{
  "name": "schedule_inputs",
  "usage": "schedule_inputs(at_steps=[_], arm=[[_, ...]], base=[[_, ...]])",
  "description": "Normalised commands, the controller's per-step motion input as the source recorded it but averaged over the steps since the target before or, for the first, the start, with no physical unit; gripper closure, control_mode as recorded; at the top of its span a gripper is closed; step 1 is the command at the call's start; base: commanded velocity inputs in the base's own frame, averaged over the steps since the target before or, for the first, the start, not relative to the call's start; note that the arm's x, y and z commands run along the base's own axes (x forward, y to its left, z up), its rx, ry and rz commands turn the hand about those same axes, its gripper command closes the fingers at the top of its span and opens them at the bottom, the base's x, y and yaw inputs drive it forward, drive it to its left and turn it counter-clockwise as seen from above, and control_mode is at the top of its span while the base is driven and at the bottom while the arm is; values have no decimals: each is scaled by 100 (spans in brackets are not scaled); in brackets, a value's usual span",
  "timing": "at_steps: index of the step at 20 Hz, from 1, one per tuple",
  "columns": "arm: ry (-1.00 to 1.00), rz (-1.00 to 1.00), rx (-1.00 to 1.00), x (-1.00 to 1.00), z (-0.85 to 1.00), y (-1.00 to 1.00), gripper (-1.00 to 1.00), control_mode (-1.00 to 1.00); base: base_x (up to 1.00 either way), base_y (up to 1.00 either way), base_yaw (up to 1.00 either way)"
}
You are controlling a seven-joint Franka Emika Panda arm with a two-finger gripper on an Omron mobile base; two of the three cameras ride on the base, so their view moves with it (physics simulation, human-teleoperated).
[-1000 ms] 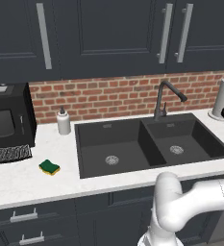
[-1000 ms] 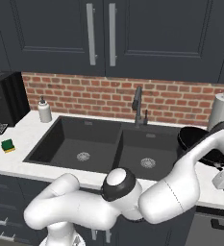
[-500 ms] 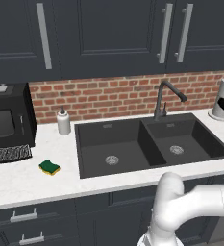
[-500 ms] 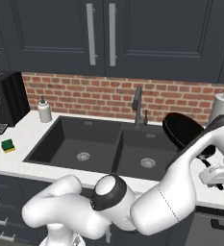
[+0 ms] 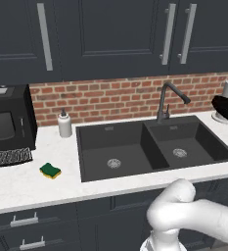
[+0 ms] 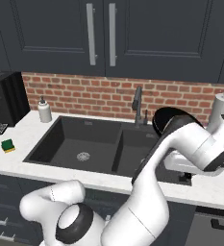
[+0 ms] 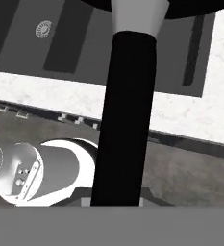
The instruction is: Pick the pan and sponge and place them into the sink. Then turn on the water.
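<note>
The pan [image 6: 173, 120] is round, flat and all black. It is up in the air over the right end of the sink [image 6: 65, 149], tipped so its round face shows. In the hand view its long black handle [image 7: 125, 120] runs straight up the middle, with a grey neck where it meets the pan. The claw sits at the bottom of that handle, and its tips are pinching it.

The sponge [image 5: 50, 170] is small, green on top and yellow below. It lies on the counter [image 5: 22, 184], left of the sink and apart from it.

The sink is dark and dull, with two square bowls and a round shiny drain [image 5: 114, 163] in the left one. A tall dark faucet [image 5: 169, 100] bends over the back edge. The counter is white and speckled like stone. Behind it is a red brick wall [image 5: 110, 100], and dark cupboards [image 5: 110, 34] with long silver handles hang above. A white soap bottle [image 5: 64, 123] and a black coffee machine [image 5: 8, 120] stand on the left.
</note>
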Motion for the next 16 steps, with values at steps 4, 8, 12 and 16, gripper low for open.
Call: schedule_inputs(at_steps=[4, 8, 12, 16], arm=[[19, -52, -31, 0, -15, 80, 100, -100], [41, -46, -29, 0, -7, 58, 100, -100], [49, -30, -9, 0, 0, 42, 100, -100], [38, -26, -1, 6, 0, 56, 100, -100]], base=[[0, 0, 0], [0, 0, 0], [0, 0, 0], [0, 0, 0]])
